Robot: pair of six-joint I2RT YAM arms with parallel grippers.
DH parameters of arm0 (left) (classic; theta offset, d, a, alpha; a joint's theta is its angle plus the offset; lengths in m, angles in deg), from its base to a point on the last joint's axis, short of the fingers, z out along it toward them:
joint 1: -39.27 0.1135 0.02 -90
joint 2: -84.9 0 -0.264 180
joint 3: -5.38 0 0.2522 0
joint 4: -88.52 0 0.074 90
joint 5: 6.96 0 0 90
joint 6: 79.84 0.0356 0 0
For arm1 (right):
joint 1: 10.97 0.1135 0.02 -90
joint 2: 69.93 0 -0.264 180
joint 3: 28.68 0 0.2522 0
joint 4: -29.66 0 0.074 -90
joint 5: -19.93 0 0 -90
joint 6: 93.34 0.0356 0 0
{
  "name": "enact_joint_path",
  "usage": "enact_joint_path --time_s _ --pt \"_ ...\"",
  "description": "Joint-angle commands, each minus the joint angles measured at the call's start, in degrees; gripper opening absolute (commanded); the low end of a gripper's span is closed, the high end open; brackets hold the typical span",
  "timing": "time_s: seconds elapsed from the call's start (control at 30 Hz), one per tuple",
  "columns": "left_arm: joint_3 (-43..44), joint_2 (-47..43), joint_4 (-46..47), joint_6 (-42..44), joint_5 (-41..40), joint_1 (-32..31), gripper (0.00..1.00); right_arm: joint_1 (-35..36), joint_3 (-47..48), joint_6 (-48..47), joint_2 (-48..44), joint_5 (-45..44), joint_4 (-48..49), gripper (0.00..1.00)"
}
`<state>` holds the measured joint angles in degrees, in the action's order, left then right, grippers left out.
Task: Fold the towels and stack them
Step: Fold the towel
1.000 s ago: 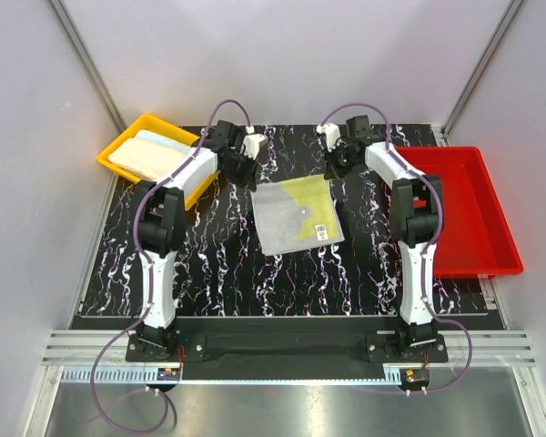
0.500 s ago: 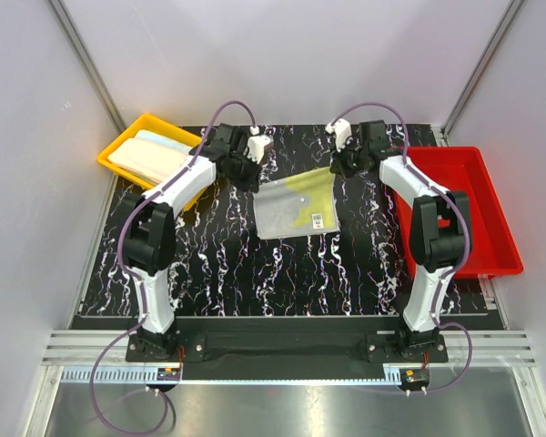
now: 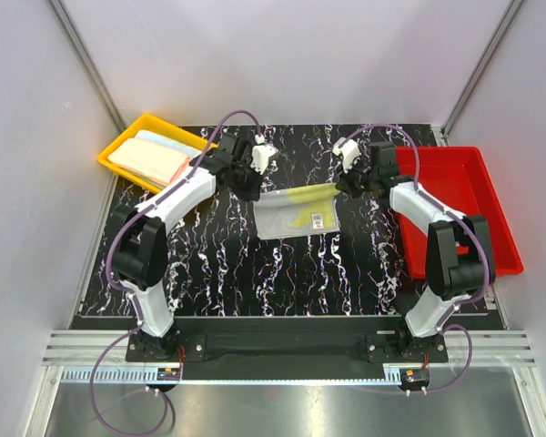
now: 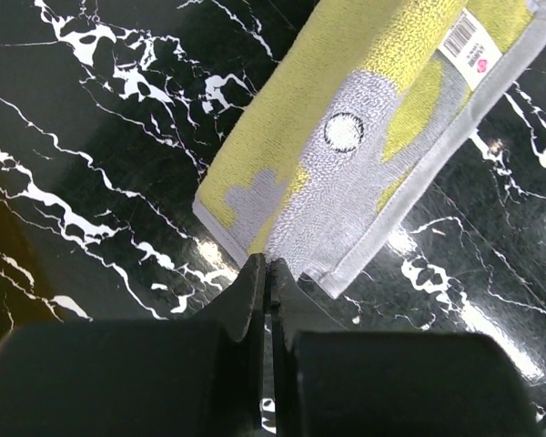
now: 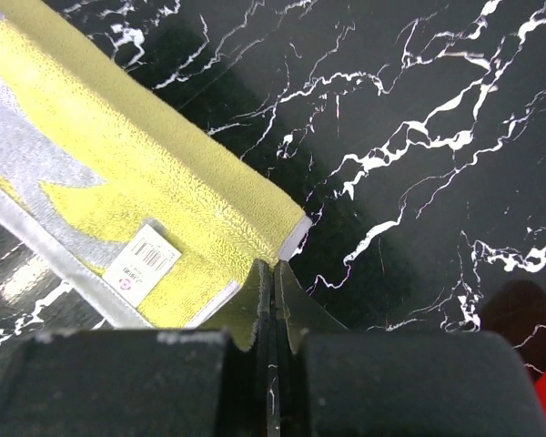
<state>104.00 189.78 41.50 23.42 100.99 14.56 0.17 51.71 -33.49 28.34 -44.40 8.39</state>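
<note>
Loosely doubled yellow-and-grey towel [image 3: 296,211], barcode label [image 3: 318,219] showing, corners clamped by left fingers [image 4: 246,296], right fingers [image 5: 253,314].

Yellow-grey towel [image 3: 296,213], partly folded over

Table [image 3: 218,264]: black top w/ white marble veining, fills mid-frame. Yellow tray [image 3: 144,121] at upper left, set at an angle, overhanging the table's far-left corner. Red tray [image 3: 473,209] along the rt edge, long side running top to bottom. Towel [image 3: 296,214], grey w/ yellow patches, just above centre btwn the two trays; far edge doubled over showing yellow, white barcode label [image 3: 320,218] near its rt side.
</note>
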Motion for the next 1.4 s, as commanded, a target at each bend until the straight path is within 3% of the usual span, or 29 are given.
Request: enact_joint_path --time_s 0.0,0.2,0.43,0.63,0.73,0.77,0.97,1.13,1.23,1.37 --pt "-0.8 -3.6 0.0 0.5 -2.9 0.0 0.0 -0.9 -1.8 -0.1 -4.3 -1.7 3.5 0.0" --pt "-5.6 -5.6 -0.4 -0.4 -1.3 -0.9 0.0 -0.8 -5.5 2.9 -7.0 1.7 2.5 0.0" --pt "-9.6 -5.9 -0.8 -1.1 -0.6 -1.8 0.0 -0.6 -6.4 3.3 -6.7 2.2 -6.4 0.0" --pt "-10.4 -4.6 -0.7 -2.0 0.8 -2.5 0.0 -0.1 -8.4 5.8 -5.4 1.6 -6.3 0.03" --pt "-10.5 -3.8 -1.8 -2.2 0.8 -3.1 0.06 0.2 -8.5 6.7 -4.2 1.6 -8.0 0.08" --pt "-10.5 -3.7 -2.1 -2.2 1.0 -3.3 0.09 0.2 -8.5 7.1 -4.1 0.9 -8.3 0.15" --pt "-11.1 -5.1 -4.8 -2.9 3.5 -3.7 0.23 0.2 -5.6 8.4 -5.1 1.0 -13.0 0.31" --pt "-10.7 -8.5 -3.3 -5.0 3.9 -3.7 0.3 0.2 -1.4 12.6 -4.7 0.2 -17.0 0.27" --pt "-10.8 -9.5 -0.3 -7.4 5.2 -3.6 0.4 0.7 1.6 20.9 -2.8 0.1 -18.1 0.28" --pt "-10.6 -4.8 3.1 -12.0 11.9 -3.7 0.37 1.0 6.8 27.3 2.0 1.3 -23.5 0.27"
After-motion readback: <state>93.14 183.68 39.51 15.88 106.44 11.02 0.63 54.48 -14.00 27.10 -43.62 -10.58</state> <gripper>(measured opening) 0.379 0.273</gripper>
